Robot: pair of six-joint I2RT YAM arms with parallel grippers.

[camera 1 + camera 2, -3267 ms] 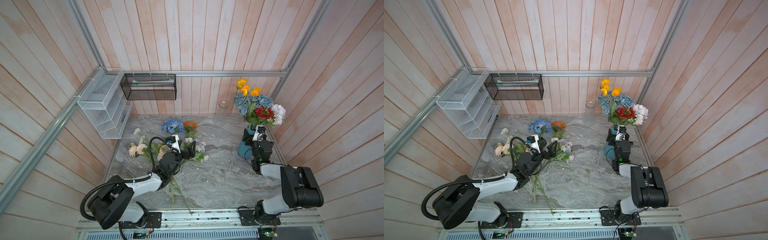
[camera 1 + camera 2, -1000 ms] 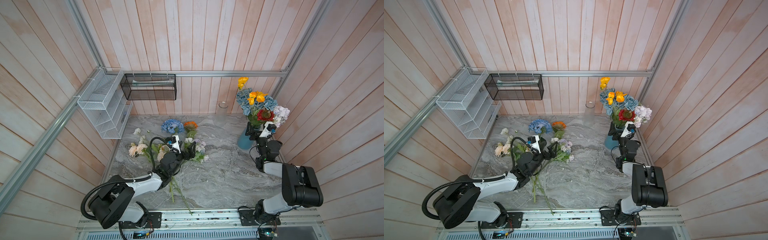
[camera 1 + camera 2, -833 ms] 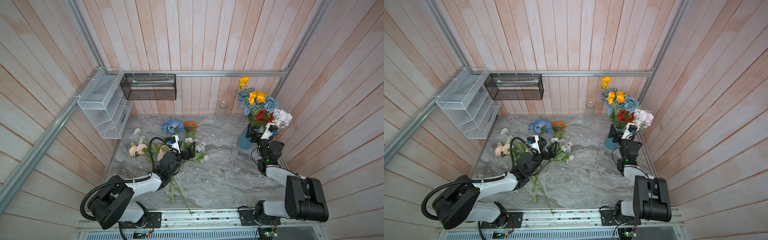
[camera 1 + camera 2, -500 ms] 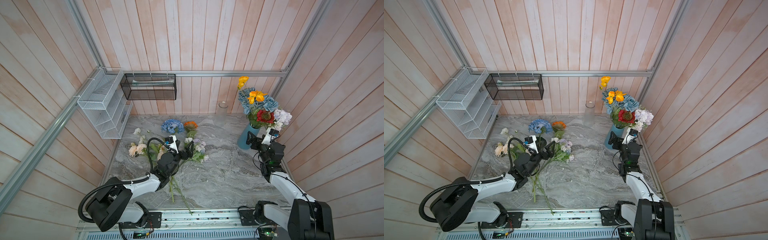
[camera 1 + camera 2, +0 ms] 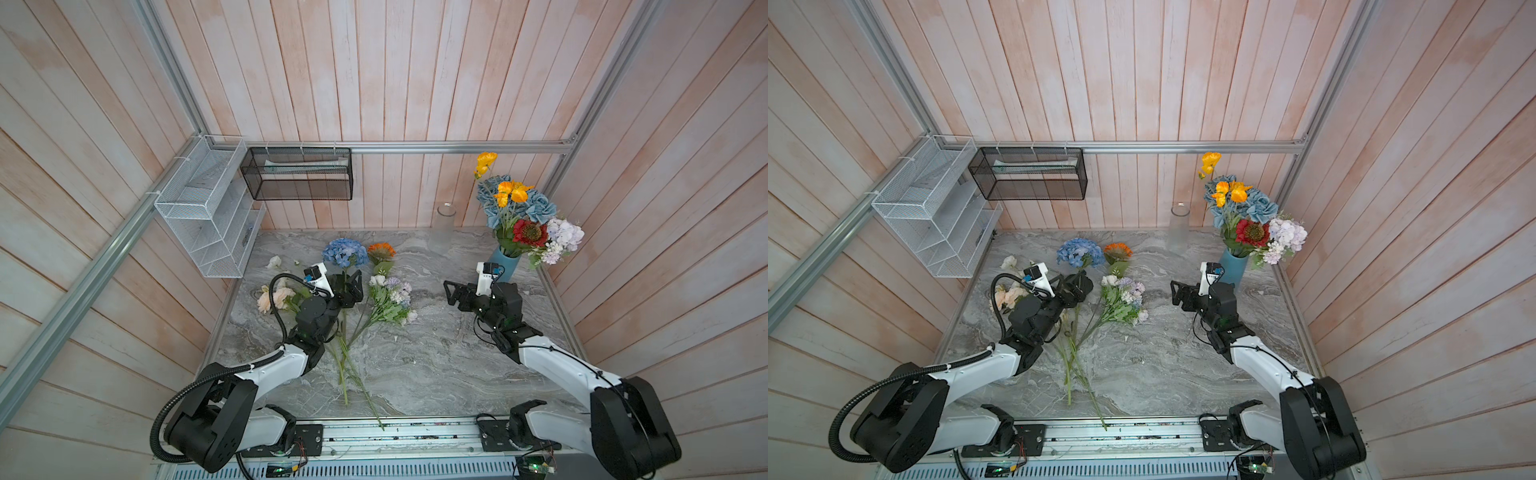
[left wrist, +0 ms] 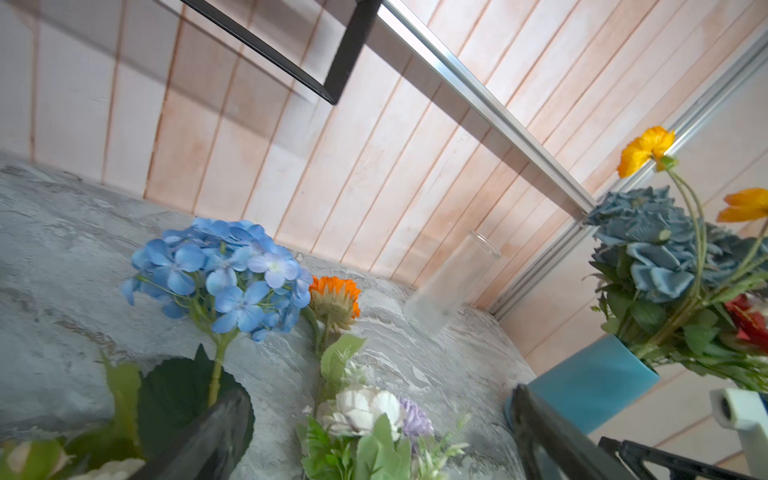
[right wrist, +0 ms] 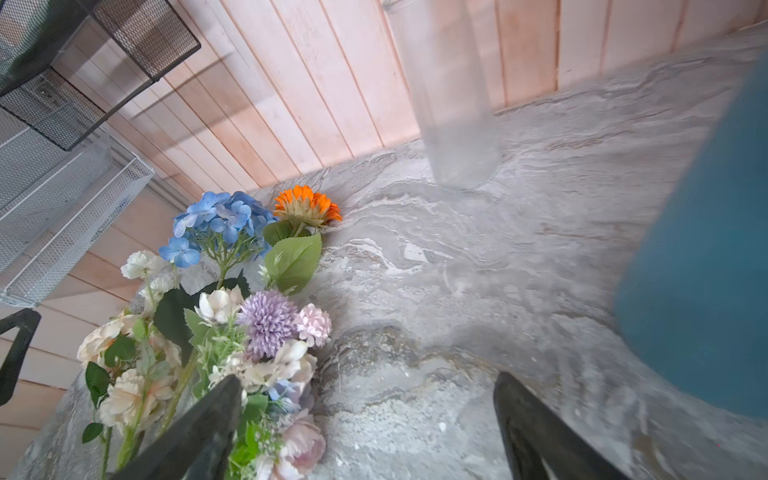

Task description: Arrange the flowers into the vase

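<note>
counter (image 5: pixel 436 357): loose flowers (image 5: pixel 388 297) lie well left of vase (image 5: pixel 510 262), vase holds a bouquet (image 5: pixel 524 216); left end effector (image 5: pixel 348 284) released over loose stems, well apart from vase; right end effector (image 5: pixel 451 294) released, empty, near vase

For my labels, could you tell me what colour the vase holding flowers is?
The vase is teal blue, clearest in a top view.
</note>
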